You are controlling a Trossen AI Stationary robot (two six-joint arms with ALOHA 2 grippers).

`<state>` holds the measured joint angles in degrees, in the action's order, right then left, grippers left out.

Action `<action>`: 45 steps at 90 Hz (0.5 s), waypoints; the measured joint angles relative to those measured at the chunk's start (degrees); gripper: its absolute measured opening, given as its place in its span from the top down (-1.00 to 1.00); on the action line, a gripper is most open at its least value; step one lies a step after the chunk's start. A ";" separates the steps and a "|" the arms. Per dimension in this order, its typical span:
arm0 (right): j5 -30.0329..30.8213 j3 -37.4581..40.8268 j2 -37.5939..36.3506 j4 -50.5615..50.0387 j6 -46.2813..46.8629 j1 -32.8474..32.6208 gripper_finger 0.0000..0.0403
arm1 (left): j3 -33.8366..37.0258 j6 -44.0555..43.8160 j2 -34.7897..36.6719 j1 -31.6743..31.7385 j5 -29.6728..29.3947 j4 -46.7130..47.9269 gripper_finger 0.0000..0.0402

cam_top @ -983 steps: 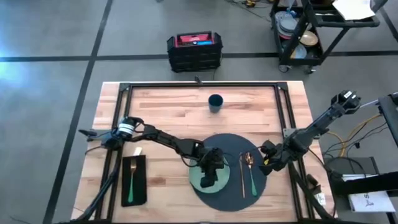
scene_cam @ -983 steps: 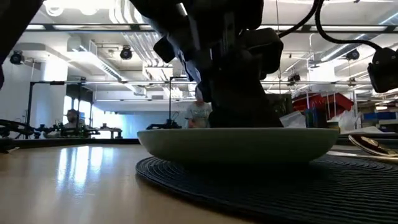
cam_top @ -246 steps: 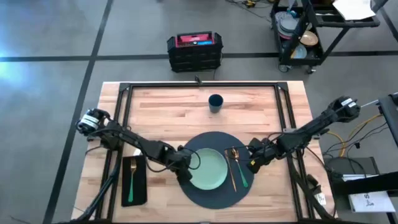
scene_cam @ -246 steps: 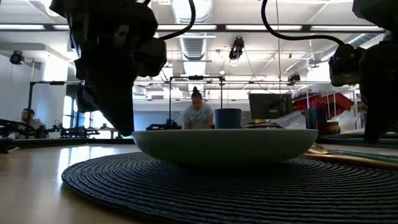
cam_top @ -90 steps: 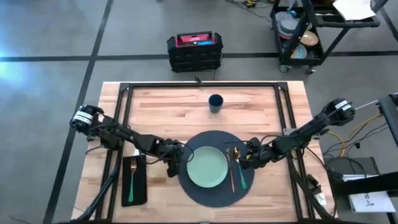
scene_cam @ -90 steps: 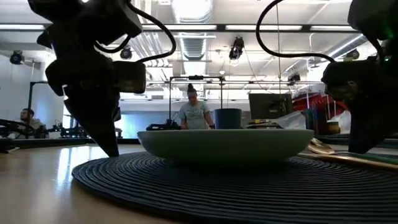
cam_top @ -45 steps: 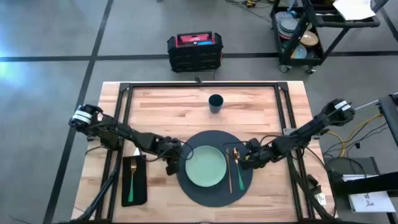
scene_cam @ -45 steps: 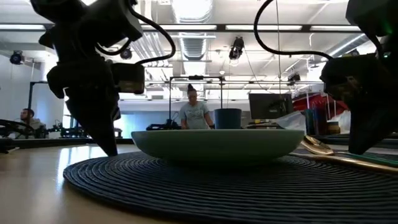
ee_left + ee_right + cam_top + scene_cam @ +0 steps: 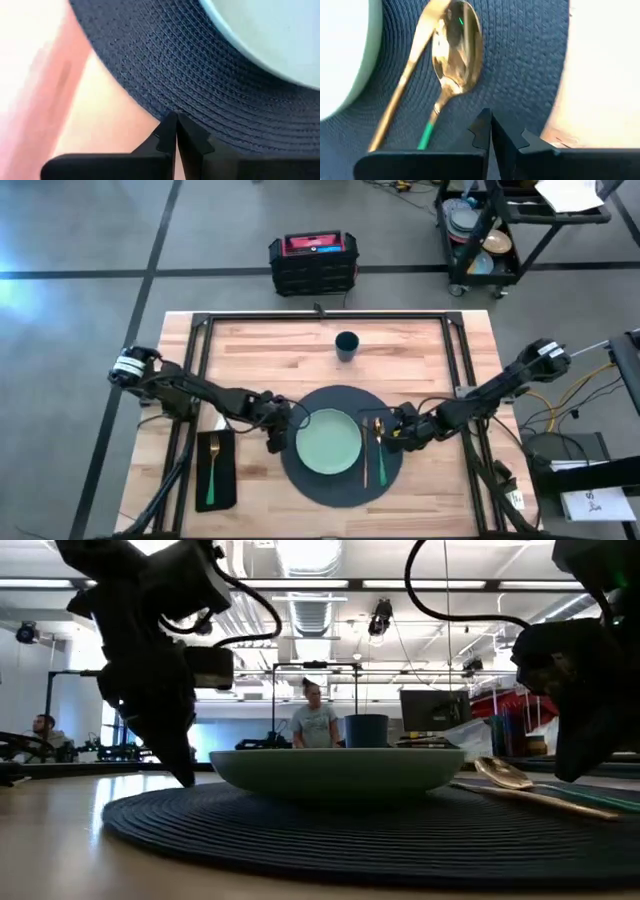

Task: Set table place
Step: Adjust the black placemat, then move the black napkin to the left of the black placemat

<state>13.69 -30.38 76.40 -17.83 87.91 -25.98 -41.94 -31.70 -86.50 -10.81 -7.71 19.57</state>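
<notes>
Bench (image 9: 270, 360): light wood planks, black rail frame.

Counts, high view:
- 1 dark round placemat (image 9: 342, 477), near the front-middle of the bench.
- 1 pale green plate (image 9: 328, 444) on the placemat, slightly left of its centre.
- 1 dark blue cup (image 9: 347, 344), toward the far side of the bench, well apart from the placemat.
- 1 black napkin (image 9: 215, 470) at front left, off the placemat, with 1 green-handled gold fork (image 9: 212, 468) lying on it.
- 2 more pieces of cutlery on the placemat, just right of the plate: 1 gold spoon (image 9: 454, 55) with a green handle, and 1 long gold piece (image 9: 405, 80) beside it; its type cannot be told.

Left pincer (image 9: 176, 131): fingers pressed together, tips at the left rim of the placemat, apparently pinching that edge.

Right pincer (image 9: 490, 131): fingers pressed together over the right rim of the placemat, close to the spoon handle; whether mat is caught between them cannot be told.

Low view: two people (image 9: 312, 725) in the room behind.
</notes>
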 joint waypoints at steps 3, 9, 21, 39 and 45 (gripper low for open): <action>0.03 -0.01 -0.02 0.00 0.00 0.00 1.00 | -0.27 -0.54 1.17 0.00 -0.45 1.20 1.00; 0.04 -0.02 -0.02 -0.04 -0.01 0.00 1.00 | -0.41 -1.80 3.61 -0.02 -0.67 4.31 1.00; 0.48 -0.08 -0.11 0.03 0.01 0.00 1.00 | -0.40 -4.59 7.68 -0.52 -0.67 5.94 1.00; 0.63 -0.55 -0.24 0.06 -0.01 0.00 1.00 | -0.50 -9.22 11.94 -2.70 3.78 6.54 1.00; 1.09 -1.32 -0.44 -0.06 -0.56 0.00 1.00 | -0.59 -11.75 12.86 -4.16 4.16 7.58 1.00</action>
<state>14.79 -31.71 75.96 -17.89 87.35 -25.98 -42.52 -43.44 -73.64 -14.97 -3.55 27.15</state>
